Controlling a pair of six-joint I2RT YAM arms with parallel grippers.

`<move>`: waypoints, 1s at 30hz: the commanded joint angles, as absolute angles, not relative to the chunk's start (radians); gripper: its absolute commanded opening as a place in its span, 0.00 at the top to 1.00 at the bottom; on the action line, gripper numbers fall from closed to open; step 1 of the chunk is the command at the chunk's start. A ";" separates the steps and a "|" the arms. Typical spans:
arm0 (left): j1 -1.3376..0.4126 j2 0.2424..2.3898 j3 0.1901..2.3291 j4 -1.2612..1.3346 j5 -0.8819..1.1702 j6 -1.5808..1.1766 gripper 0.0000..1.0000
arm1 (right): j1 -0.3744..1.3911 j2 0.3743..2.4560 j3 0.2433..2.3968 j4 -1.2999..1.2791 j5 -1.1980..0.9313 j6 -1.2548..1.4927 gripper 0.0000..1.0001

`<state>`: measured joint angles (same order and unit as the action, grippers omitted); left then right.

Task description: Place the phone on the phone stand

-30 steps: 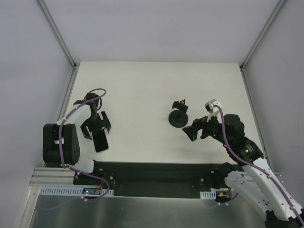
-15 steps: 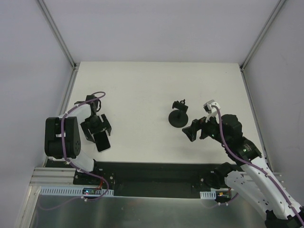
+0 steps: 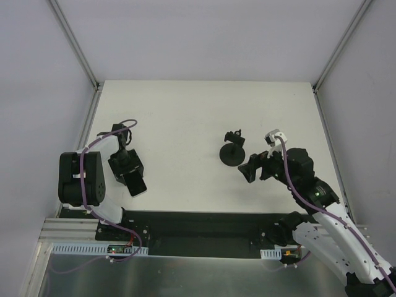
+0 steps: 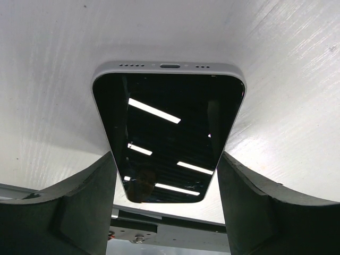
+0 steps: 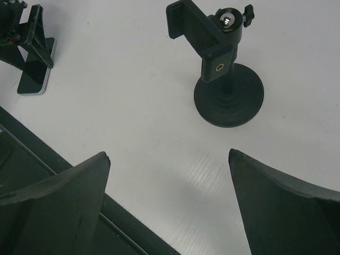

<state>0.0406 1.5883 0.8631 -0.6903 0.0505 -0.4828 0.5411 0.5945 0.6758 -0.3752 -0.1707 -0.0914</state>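
Black and shiny, the phone (image 4: 170, 133) lies flat and face up on the left side of the white worktop (image 3: 185, 111), close to the near edge. The left gripper (image 4: 166, 164) is right over it, with one of its jaws on each long side of the phone, near the middle. The jaws sit close against those two edges. From here I cannot tell if they are squeezing the phone or just resting beside it.

The phone looks thin, hard and stiff, so it should not bend. I think it is light. Its glass face and smooth pale rim look slippery, though, and glass can crack. The best place to hold it is on the two long edges, near the middle. Held near one end, the far end could tip down when it goes up.

On the right, a little farther in, the right gripper (image 5: 169, 154) hangs above the worktop. Its jaws are wide apart and there is nothing in them.

Just past it is the phone stand (image 5: 228, 95), well apart from the phone. It has a round base flat on the worktop, a short post, and a clamp (image 5: 186, 24) on top that leans to one side. Nothing is in the clamp, so the job looks to be near its start.
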 commanded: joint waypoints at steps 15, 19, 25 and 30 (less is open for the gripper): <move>0.000 1.372 0.750 -0.572 0.514 -0.612 1.00 | 0.952 0.673 0.692 -0.275 0.228 0.101 0.01; -0.038 1.286 0.768 -0.566 0.615 -0.673 1.00 | 1.110 0.741 0.709 -0.200 0.369 0.126 0.01; -0.063 1.160 0.773 -0.499 0.733 -0.799 1.00 | 1.245 0.942 0.799 -0.091 0.451 0.152 0.01; -0.097 1.076 0.770 -0.405 0.830 -0.937 1.00 | 1.289 1.155 0.909 -0.005 0.425 0.163 0.01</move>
<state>-0.0704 1.1461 0.7521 -0.5083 0.6830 -0.7853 1.2694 1.0359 0.8021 -0.1432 0.4030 0.1329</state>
